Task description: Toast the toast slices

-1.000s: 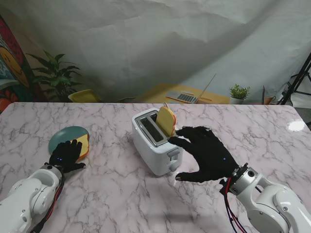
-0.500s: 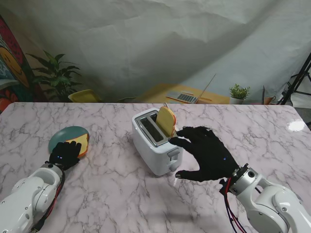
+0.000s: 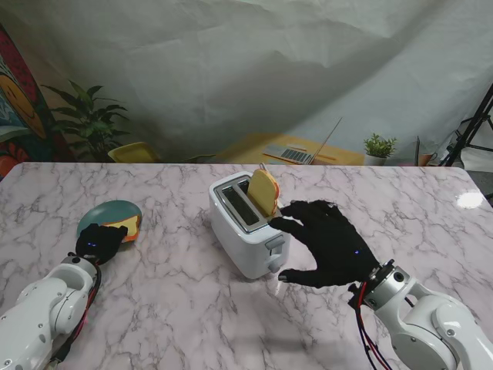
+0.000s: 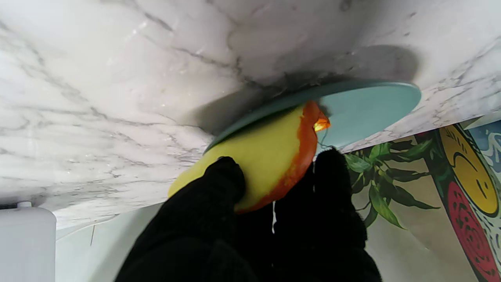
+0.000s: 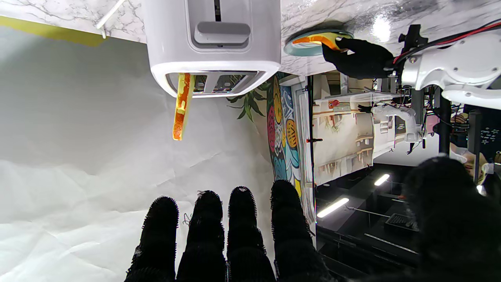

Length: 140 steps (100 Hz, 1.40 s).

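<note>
The left hand [image 3: 98, 241] has shifted slightly left and away from me over the last second, and its fingers [image 4: 223, 176] now pinch the near edge of the slice [image 4: 270, 156] on the plate [image 4: 372, 105], one finger on the yellow face and another behind the orange crust; a second ago the hand covered more of the slice. In the wrist view the slice looks tipped up off the plate at its gripped edge, so I judge the pickup of the second slice is under way, not finished. The right hand [image 3: 327, 243] has barely moved: its fingers [image 5: 242, 219] are spread apart and hold nothing, hovering just beside the toaster [image 3: 246, 223] on its right, near the lever [image 5: 222, 32]. The first slice [image 3: 263, 191] stands upright in the right-hand slot, sticking well out of the top, so it is not yet pushed down; the left-hand slot is empty. Both slices are flat, pale yellow with an orange-brown rim, and look stiff like toy food. The plate is teal and sits on the marble counter [image 3: 177, 308], well to the left of the toaster.
</note>
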### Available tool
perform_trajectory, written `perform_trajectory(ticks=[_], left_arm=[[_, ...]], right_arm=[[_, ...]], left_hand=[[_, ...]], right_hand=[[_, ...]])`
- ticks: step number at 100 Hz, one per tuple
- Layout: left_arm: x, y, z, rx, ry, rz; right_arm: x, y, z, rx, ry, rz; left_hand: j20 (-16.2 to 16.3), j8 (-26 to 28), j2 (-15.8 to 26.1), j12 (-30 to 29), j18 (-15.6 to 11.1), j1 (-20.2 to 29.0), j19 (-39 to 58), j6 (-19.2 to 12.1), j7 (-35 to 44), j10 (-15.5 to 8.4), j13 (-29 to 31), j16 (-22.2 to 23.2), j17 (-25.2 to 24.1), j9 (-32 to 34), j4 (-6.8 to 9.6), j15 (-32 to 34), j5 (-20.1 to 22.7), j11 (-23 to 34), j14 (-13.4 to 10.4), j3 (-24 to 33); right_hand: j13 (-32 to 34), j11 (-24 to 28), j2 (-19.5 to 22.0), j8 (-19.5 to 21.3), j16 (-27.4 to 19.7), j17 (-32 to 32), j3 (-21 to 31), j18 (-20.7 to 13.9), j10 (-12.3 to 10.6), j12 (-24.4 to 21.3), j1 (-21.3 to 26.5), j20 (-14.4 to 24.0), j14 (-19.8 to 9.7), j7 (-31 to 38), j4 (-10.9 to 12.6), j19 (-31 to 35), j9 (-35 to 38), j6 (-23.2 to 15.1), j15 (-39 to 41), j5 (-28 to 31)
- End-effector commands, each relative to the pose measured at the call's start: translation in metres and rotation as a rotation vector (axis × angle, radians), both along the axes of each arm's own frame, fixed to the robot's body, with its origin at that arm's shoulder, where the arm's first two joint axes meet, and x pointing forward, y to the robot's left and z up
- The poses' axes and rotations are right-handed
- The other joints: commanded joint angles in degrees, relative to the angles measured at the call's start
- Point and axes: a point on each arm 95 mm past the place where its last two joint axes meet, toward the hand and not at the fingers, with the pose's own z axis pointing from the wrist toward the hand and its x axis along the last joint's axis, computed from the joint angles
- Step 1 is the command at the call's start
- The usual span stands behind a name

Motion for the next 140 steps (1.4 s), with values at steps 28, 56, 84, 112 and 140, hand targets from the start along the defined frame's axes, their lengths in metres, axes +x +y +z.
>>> perform_trajectory(ticks=[28, 56, 84, 112, 140], left_arm=[[0.005, 0.000, 0.035, -0.019, -0.095, -0.039], [0.013, 0.006, 0.080, -0.037, -0.205, -0.088], [0.020, 0.000, 0.116, -0.097, -0.319, -0.176], [0.019, -0.020, 0.153, -0.189, -0.434, -0.268], [0.013, -0.057, 0.188, -0.305, -0.538, -0.407]], right_arm=[[0.000, 0.001, 0.001, -0.005, -0.010, 0.000], [0.001, 0.001, 0.002, -0.004, -0.019, 0.004], [0.000, 0.002, 0.001, -0.005, -0.028, 0.017], [-0.002, 0.002, 0.003, 0.001, -0.037, 0.019], [-0.008, 0.002, 0.005, -0.005, -0.057, 0.028]], left_hand=[[2.2, 2.8, -3.7, 4.7, -1.8, 4.7, 5.2, -9.5, 13.7, -2.7, 5.9, 6.5, 2.3, 7.6, -0.74, 2.6, 7.1, 2.1, -0.1, 2.5], [1.6, 4.7, -5.4, 6.5, -1.9, 4.7, 5.5, -12.4, 17.6, -4.3, 7.3, 9.6, 2.7, 9.0, -0.76, 1.1, 8.7, 1.9, 0.0, 3.5], [-0.4, 6.2, -6.2, 8.4, -1.9, 4.6, 6.3, -13.1, 19.9, -5.3, 8.2, 12.6, 2.6, 9.3, -0.78, 0.7, 9.4, 3.1, -0.1, 5.1], [-1.3, 10.3, -8.4, 10.8, -2.0, 0.4, 8.2, -15.3, 22.0, -7.2, 10.6, 16.4, 3.6, 10.8, -1.91, 0.4, 11.5, 4.7, -0.9, 13.8], [-2.5, 14.4, -11.3, 11.1, -2.4, -1.4, 8.1, -18.9, 24.0, -10.6, 13.8, 18.2, 5.7, 13.2, -2.46, -1.2, 14.3, 6.2, -3.1, 18.4]], right_hand=[[1.1, 0.8, 2.1, -0.2, -0.8, -0.2, 1.9, -1.5, -0.6, 0.7, 0.9, -0.9, -1.1, 1.1, 0.2, 0.6, 0.8, 0.9, -1.8, 0.2], [1.2, 0.9, 2.6, -0.4, -0.7, 0.0, 2.0, -1.5, -0.4, 0.7, 1.0, -0.9, -1.1, 1.4, 0.1, 0.7, 1.1, 0.9, -1.8, 0.4], [1.4, 1.0, 2.8, -0.5, -0.7, 0.1, 1.8, -1.6, -0.5, 0.8, 1.1, -0.9, -1.1, 1.7, 0.2, 0.7, 1.2, 0.8, -1.8, 0.5], [1.5, 0.9, 3.4, -0.7, -0.7, 0.2, 1.3, -1.6, -0.6, 0.8, 1.0, -0.9, -1.2, 1.9, 0.2, 0.8, 1.5, 0.8, -1.8, 0.6], [2.2, 1.2, 3.1, -0.8, -0.6, 1.0, 1.8, -1.5, -0.3, 0.9, 2.4, -0.7, -0.9, 2.2, 0.3, 1.2, 2.2, 1.0, -1.5, 1.0]])
